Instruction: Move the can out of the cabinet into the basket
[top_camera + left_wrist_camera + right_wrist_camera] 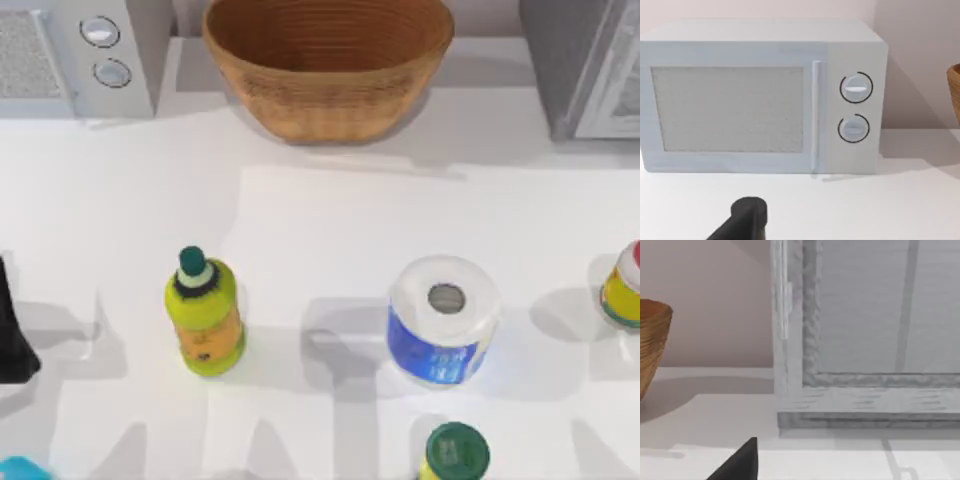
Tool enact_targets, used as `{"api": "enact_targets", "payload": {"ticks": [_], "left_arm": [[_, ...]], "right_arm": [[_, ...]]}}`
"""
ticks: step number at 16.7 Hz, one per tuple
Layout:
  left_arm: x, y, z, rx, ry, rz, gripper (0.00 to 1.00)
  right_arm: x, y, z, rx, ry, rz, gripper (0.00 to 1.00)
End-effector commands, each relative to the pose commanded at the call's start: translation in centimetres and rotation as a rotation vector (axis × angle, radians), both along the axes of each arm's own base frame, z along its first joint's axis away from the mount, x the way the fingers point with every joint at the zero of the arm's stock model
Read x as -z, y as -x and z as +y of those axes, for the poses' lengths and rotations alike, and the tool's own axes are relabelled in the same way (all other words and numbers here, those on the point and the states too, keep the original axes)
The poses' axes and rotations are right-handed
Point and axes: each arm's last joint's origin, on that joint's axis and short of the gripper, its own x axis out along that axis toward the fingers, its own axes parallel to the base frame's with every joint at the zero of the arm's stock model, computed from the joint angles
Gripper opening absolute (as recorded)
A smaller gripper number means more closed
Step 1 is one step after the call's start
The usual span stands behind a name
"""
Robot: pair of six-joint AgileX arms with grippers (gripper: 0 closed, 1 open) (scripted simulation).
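Note:
The can is hidden. The grey cabinet (560,60) stands at the back right of the table, and its paler framed door panel (880,315) faces my right wrist camera from close by. At the back middle sits the woven basket (325,100), whose rim (652,340) also shows beside the cabinet. A dark part of my right gripper (740,464) hangs low over the table in front of the cabinet. My left arm (15,340) is parked at the table's left edge, with my left gripper (747,217) pointing at the white appliance.
A white appliance with two round knobs (105,50) stands at the back left. A yellow-green bottle (205,315), a toilet roll (442,320) and a green-lidded jar (455,452) stand across the front. Another small container (625,285) is at the right edge.

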Motion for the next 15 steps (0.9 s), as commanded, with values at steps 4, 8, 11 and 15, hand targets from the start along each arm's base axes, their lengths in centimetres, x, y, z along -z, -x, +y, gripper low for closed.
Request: {"api": "enact_targets", "payload": {"ticks": [4, 8, 11, 15], "left_arm": [[0.0, 0.0, 0.0, 0.0, 0.0, 0.0, 1.0], [0.0, 0.0, 0.0, 0.0, 0.0, 0.0, 1.0], [0.0, 0.0, 0.0, 0.0, 0.0, 0.0, 1.0], [0.0, 0.0, 0.0, 0.0, 0.0, 0.0, 1.0]], "right_arm": [[-0.8, 0.0, 0.0, -0.002, 0.0, 0.0, 1.0], [-5.6, -0.1, 0.3, -0.006, 0.001, 0.005, 1.0], [-11.3, -0.9, 0.6, -0.004, 0.003, 0.011, 1.0], [-19.8, -3.7, 1.2, 0.001, 0.006, 0.018, 1.0]]}}
